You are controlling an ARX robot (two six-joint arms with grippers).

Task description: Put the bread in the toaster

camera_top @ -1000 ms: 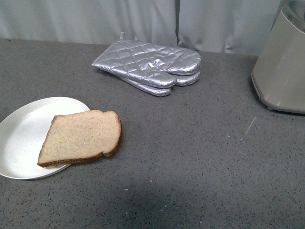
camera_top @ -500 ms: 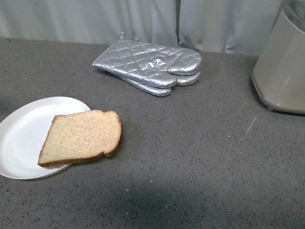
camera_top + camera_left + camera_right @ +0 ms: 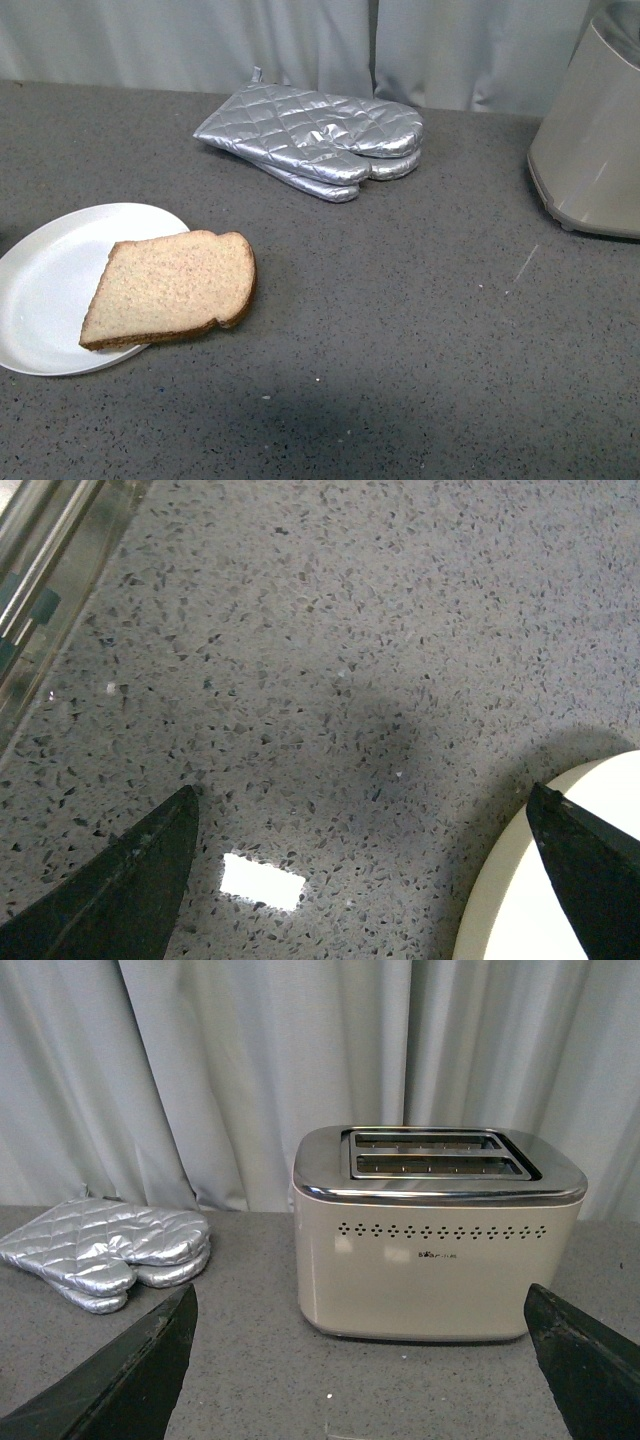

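Note:
A slice of light-brown bread (image 3: pixel 170 288) lies flat, half on a round white plate (image 3: pixel 50 285) and half over its rim, at the front left of the grey counter. The beige toaster (image 3: pixel 590 140) stands at the far right edge; in the right wrist view it (image 3: pixel 435 1235) is upright with two empty slots in its silvery top. Neither arm shows in the front view. My left gripper (image 3: pixel 365 865) is open and empty over bare counter, one finger over the plate's rim (image 3: pixel 500 880). My right gripper (image 3: pixel 360 1355) is open and empty, facing the toaster from a distance.
Two quilted silver oven mitts (image 3: pixel 315 135) lie stacked at the back middle of the counter, also seen in the right wrist view (image 3: pixel 105 1250). Grey curtains (image 3: pixel 300 40) hang behind the counter. A metal frame (image 3: pixel 40 570) borders the counter in the left wrist view.
The front view has shifted very slightly; the bread, plate, mitts and toaster have not moved.

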